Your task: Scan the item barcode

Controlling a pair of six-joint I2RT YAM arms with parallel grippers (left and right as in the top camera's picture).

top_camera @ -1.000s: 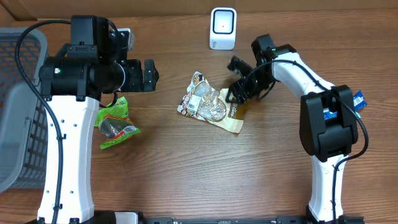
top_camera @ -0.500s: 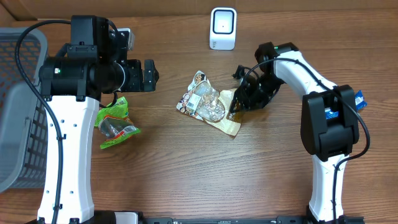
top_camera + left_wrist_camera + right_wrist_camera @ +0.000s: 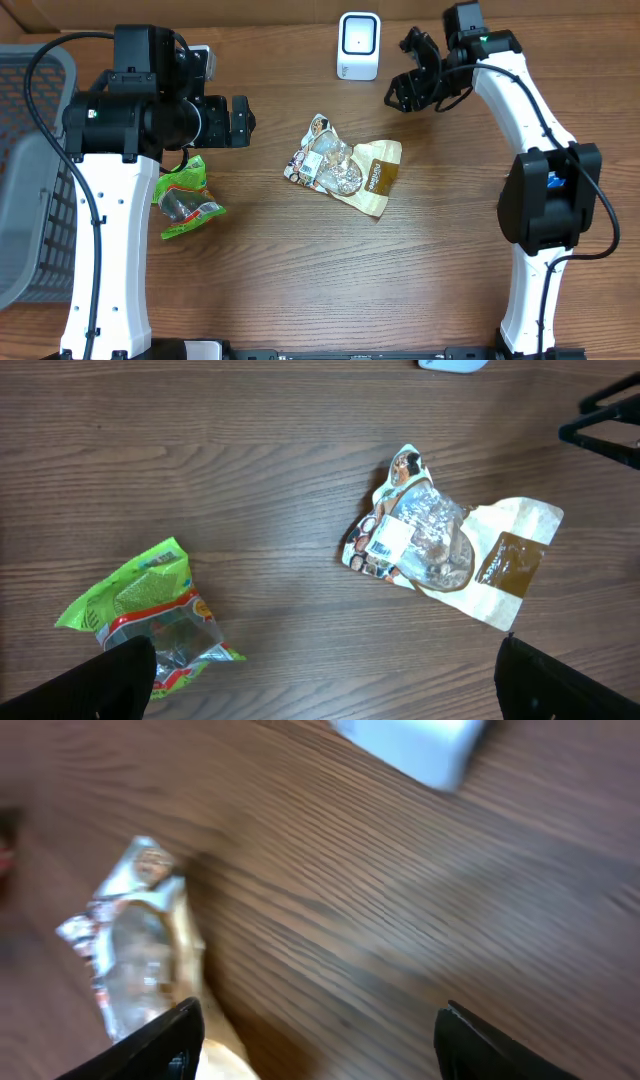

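Arms from overhead: my right stretches far forward, its gripper [image 3: 402, 72] spread and empty beside the scanner [image 3: 359, 46], well apart from the snack packet [image 3: 345, 172] lying mid-table, my left gripper [image 3: 242, 122] wide and empty; left wrist shows the packet [image 3: 440, 550] whole, my fingertips cropped; right wrist blurs the packet [image 3: 135, 960] and cuts off the scanner [image 3: 415, 745].

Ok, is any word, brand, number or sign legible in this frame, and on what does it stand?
No text can be read in any view.
On the clear bag, the white sticker carries print too small to read.
On the beige pouch, the brown patch is blurred.
On the green bag, the lettering is too small.
On the scanner, no marking shows.
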